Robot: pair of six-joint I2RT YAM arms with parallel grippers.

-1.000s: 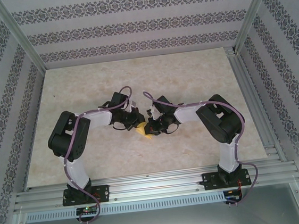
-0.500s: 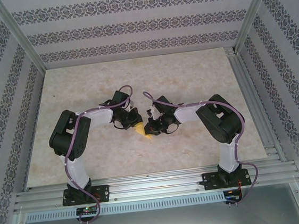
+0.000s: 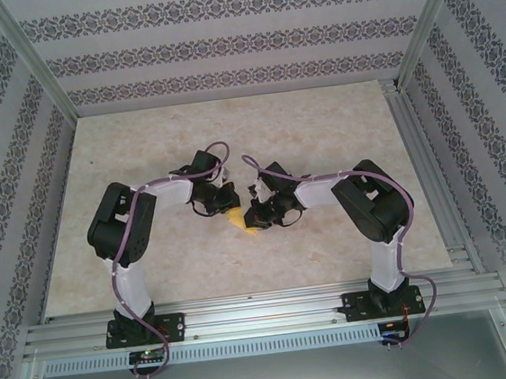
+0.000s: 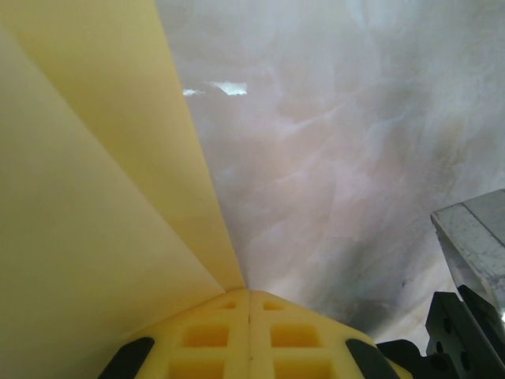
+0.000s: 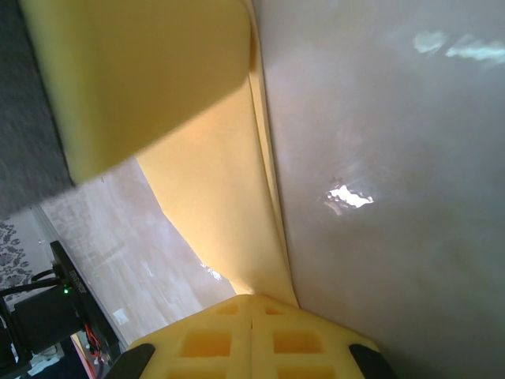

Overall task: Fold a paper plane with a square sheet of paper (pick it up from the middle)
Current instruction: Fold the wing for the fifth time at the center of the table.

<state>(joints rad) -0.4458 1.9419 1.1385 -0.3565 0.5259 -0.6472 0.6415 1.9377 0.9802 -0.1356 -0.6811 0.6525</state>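
Pinching, L claw (image 4: 249, 296): clenched tight on the paper sheet (image 4: 95, 205), which leaves the tips and fans up and to the left of them.
Pinching, R claw (image 5: 252, 302): likewise clenched on the same sheet; paper rises straight ahead from the tips, w/ a folded-over flap (image 5: 142, 79) at the far end.
Sheet position: mid surface (image 3: 228, 129), caught btwn the two claws, which nearly meet; from above, a small yellow wedge peeks out just below them.
Key relation: sheet's folded edge runs straight out from each claw's tips, so its long axis is approx in line w/ both claws. L claw has the far-left end, R claw the near-right end. Neither arm is nearer, both are touching it.
Next move, my guess: a crease or re-grip; it turns on keeping that edge taut btwn the two grips.
Top cam vs wrists: top gives arm layout and the spot on the surface, but the claws cover most of the paper's shape; wrist cams give layers and edge close up.
Unclear: whether sheet rests on the surface or is lifted off it.
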